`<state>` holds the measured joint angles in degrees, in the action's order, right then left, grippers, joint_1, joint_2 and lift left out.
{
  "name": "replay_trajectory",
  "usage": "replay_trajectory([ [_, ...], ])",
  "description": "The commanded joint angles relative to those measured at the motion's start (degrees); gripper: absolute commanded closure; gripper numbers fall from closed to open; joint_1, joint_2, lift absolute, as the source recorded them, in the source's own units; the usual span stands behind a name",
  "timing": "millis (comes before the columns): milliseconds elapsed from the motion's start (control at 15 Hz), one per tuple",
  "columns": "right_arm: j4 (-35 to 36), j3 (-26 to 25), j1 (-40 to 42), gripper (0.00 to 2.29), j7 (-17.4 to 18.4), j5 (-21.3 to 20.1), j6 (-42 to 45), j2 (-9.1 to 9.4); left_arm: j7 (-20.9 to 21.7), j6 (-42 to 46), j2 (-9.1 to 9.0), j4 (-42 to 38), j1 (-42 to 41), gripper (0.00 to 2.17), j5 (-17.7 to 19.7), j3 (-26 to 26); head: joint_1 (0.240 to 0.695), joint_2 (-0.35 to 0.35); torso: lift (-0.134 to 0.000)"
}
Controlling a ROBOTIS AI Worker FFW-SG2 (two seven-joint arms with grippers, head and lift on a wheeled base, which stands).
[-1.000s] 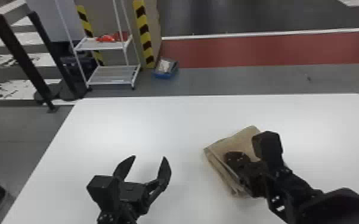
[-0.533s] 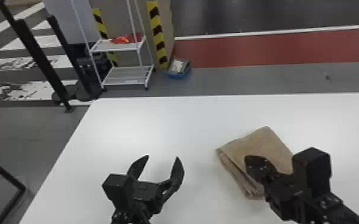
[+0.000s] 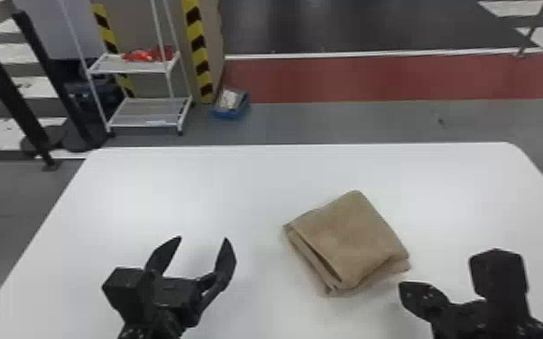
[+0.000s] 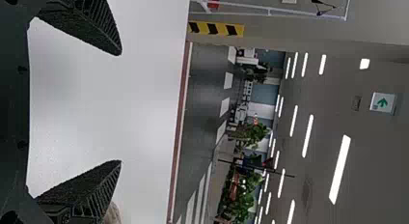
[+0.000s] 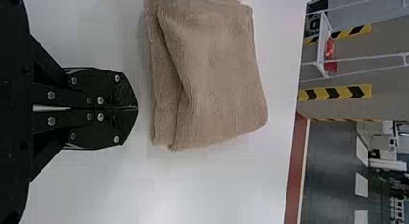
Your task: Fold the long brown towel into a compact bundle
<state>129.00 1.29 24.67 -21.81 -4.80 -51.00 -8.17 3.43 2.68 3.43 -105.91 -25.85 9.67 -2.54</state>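
Note:
In the head view, the brown towel lies folded into a thick, roughly square bundle, its layered edges facing the robot. My left gripper stands open to the left of it, apart from the cloth. My right gripper is just right of the towel's near corner, not touching it. In the left wrist view, the open left gripper has nothing between its fingers, and a bit of towel peeks out beside one. The right wrist view has the right gripper shut and empty, facing the folded towel.
The white table carries the towel, which sits right of its middle. Beyond the far edge, on the floor, stand a white shelf rack, a blue box and black posts.
My right gripper has drawn back off the towel to the right and toward the robot, uncovering the bundle. The head view has shifted. The left gripper stays open beside the towel.

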Motion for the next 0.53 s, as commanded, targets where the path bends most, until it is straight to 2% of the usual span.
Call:
replay_trajectory([
  [0, -4.63, -0.06, -5.25, 1.69, 0.01, -0.47, -2.05, 0.35, 0.0, 0.0, 0.0, 0.0, 0.01, 0.08, 0.0, 0.07, 0.695, 0.032, -0.119],
  [200, -11.49, 1.96, -12.81, 1.69, 0.54, -0.56, -2.05, 1.49, 0.0, 0.0, 0.0, 0.26, -0.08, 0.08, 0.09, 0.34, 0.695, 0.007, -0.119],
  [400, -19.48, 3.89, -20.46, 1.69, 2.74, -0.39, -1.52, 2.28, 0.0, 0.18, 0.09, 0.79, 0.1, 0.08, 0.26, 0.43, 0.695, 0.028, -0.119],
  [467, -22.65, 4.25, -23.27, 1.69, 3.18, -0.39, -0.99, 3.08, 0.0, 0.18, 0.18, 0.97, 0.27, 0.08, 0.26, 0.43, 0.695, 0.031, -0.119],
])
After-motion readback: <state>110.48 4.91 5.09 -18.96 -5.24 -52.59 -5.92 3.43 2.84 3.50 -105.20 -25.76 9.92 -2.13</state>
